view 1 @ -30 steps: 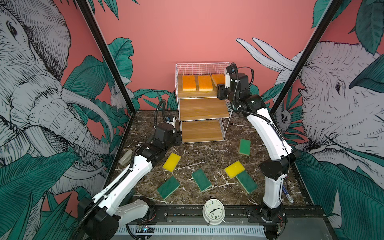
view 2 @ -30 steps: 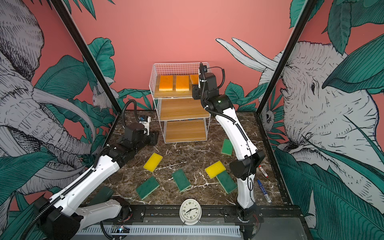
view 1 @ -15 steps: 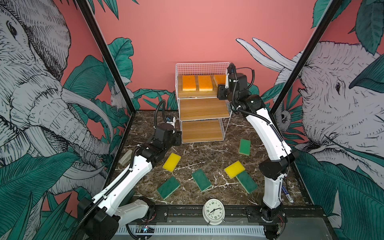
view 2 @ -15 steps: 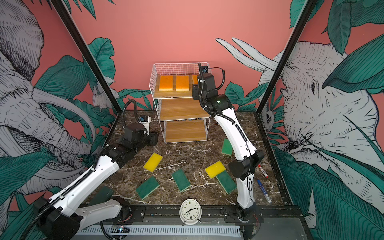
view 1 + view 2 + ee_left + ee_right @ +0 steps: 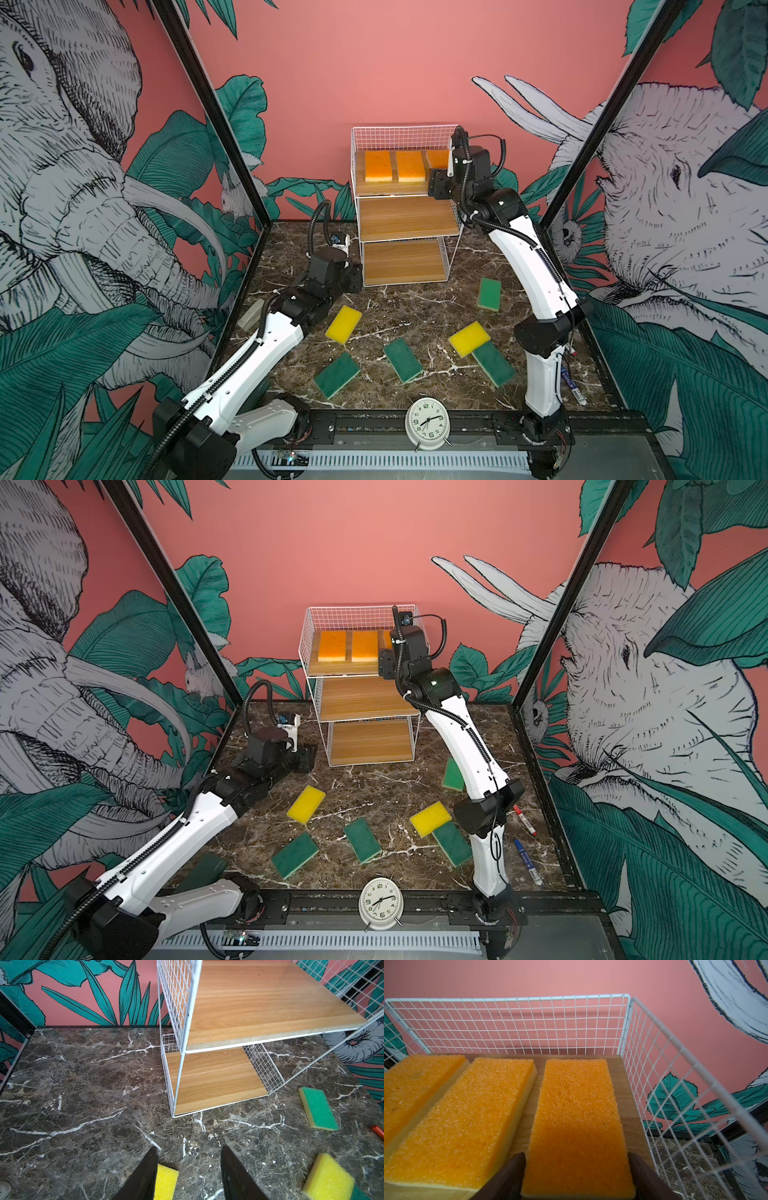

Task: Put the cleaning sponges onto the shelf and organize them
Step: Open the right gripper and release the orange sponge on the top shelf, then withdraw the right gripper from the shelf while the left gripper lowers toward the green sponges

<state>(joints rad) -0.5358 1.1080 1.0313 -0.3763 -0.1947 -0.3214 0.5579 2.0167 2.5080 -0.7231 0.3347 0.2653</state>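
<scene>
Near the front of the tabletop (image 5: 415,299) lie four green sponges (image 5: 402,360) and two yellow sponges (image 5: 343,324), one yellow overlapping a green. Between the other yellow one and the shelf (image 5: 409,216), the left pincer (image 5: 188,1147) stands partly open and empty. Three orange sponges (image 5: 467,1115) lie side by side on the shelf's top tier. The right pincer (image 5: 576,1154) straddles the near end of the one beside the mesh wall; whether it grips cannot be told.
</scene>
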